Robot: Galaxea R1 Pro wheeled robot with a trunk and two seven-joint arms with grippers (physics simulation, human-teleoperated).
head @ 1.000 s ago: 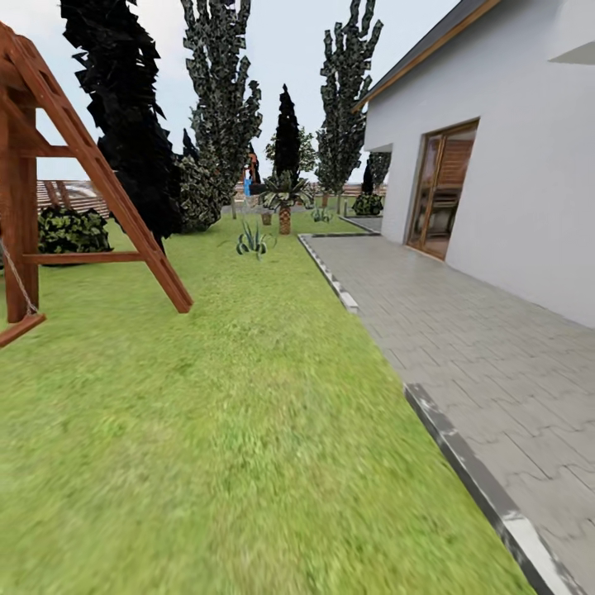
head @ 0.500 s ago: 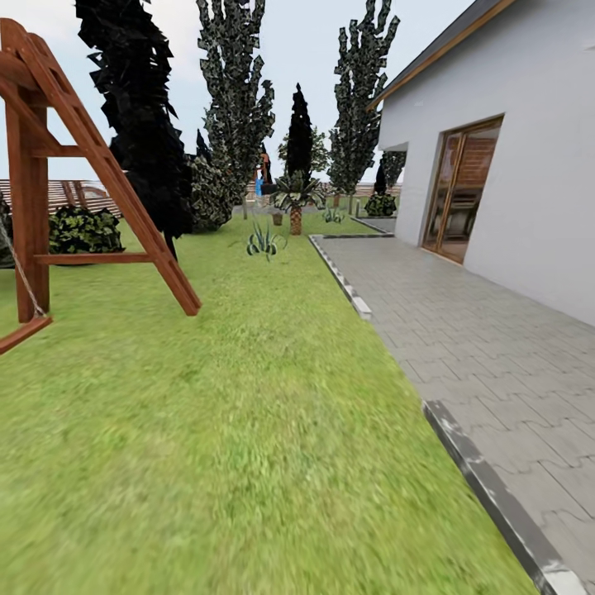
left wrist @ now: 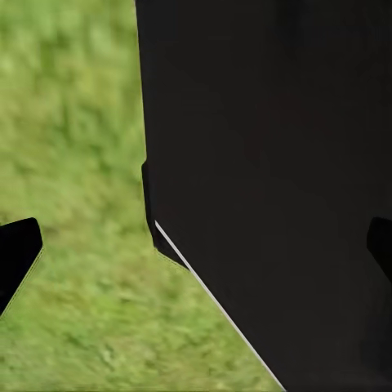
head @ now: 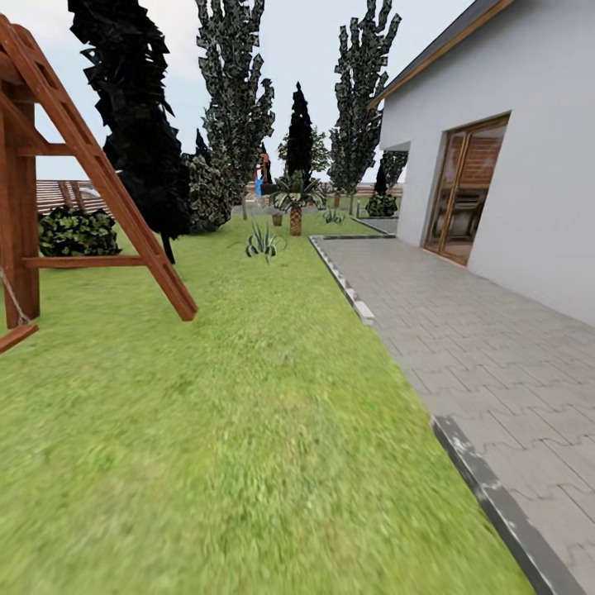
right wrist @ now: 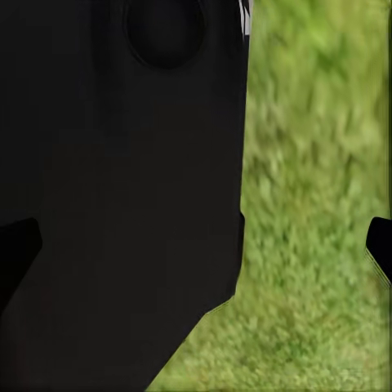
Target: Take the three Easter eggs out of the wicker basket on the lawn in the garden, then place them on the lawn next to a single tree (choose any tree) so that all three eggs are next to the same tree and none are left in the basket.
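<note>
Driving along the lawn [head: 248,430] beside the grey paving [head: 487,330], we are at the search step: no wicker basket and no eggs are in sight. Both wrist views show fingertips far apart at the edges over grass, so the grippers look wide and empty. Next we must find the basket.
</note>
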